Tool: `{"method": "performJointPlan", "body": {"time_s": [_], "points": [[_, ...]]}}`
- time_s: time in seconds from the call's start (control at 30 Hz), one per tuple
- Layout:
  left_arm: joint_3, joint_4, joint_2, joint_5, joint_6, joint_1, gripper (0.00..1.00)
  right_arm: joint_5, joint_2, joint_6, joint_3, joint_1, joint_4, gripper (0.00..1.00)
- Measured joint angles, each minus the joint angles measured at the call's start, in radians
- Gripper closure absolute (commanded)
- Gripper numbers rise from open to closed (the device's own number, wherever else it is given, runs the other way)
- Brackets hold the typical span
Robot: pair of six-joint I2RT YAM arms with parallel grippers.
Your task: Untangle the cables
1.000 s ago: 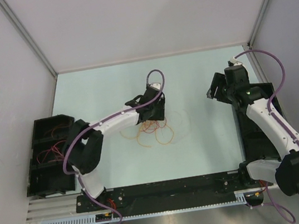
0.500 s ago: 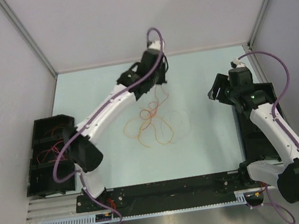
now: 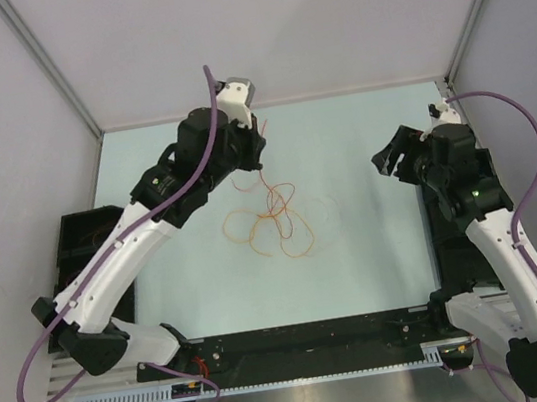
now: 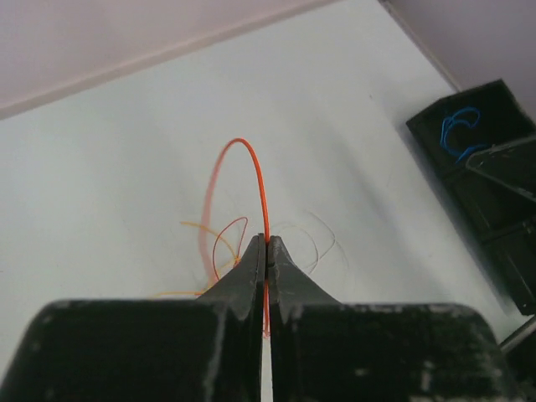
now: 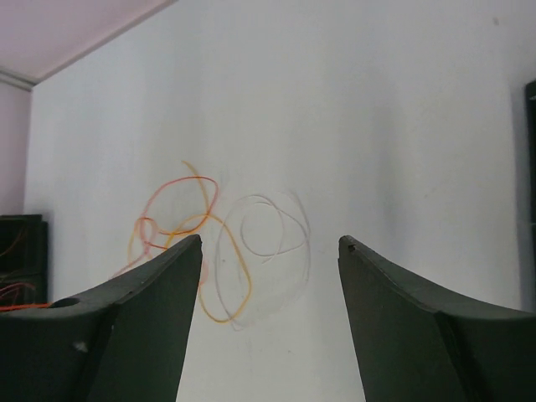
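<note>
- Big change vs a sec ago: left arm (image 3: 143,242) has swung up and back toward the far wall. Before, it was low over the pile. The left gripper (image 3: 249,153) has gone from open to clamped in that time.
- Left gripper now: fingers pinched fully together on an orange cable (image 4: 260,176). Wrist cam shows the strand coming out between the tips, arching in a tall loop and dropping back down toward the pile.
- Rest of the cables (image 3: 276,218): loose tangle lying mid-table (image 3: 378,255), spread a bit wider than before. Mostly orange + reddish loops, w/ a pale cable (image 5: 270,224) curled on the side nearer the right arm.
- Top cam shows a thin strand running from the left gripper down to the tangle, so the lifted cable prob still hangs into the heap. Too fine to be sure where it ends, tbh.
- Right gripper (image 3: 390,156): jaws wide apart, nothing between them. It hovers off to the right of the tangle, well apart from it, and has shifted only a little since a sec ago.
- Black bin (image 3: 79,234) at the left table edge has red/orange wires in it.
- Black tray (image 4: 481,180) on the right side has a blue cable (image 4: 459,134) curled up in one compartment.
</note>
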Motion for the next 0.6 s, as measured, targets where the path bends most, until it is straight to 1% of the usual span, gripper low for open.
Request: {"method": "performJointPlan", "body": {"time_s": [0.13,0.27,0.43,0.5,0.6], "points": [[0.003,-0.06,0.024,0.04,0.004,-0.002,1.0,-0.126,-0.027,-0.003,0.0,0.003,0.051,0.32],[0.126,-0.122,0.061,0.044,-0.024,-0.002,1.0,-0.21,-0.034,-0.004,0.0,0.05,0.1,0.33],[0.31,-0.155,0.083,0.045,-0.102,-0.002,1.0,-0.28,-0.034,-0.004,0.0,0.132,0.133,0.33],[0.371,-0.163,0.084,0.038,-0.133,-0.002,1.0,-0.291,-0.036,-0.003,0.0,0.171,0.144,0.33],[0.416,-0.16,0.083,0.027,-0.174,-0.002,1.0,-0.286,-0.04,-0.003,0.0,0.238,0.164,0.33]]}}
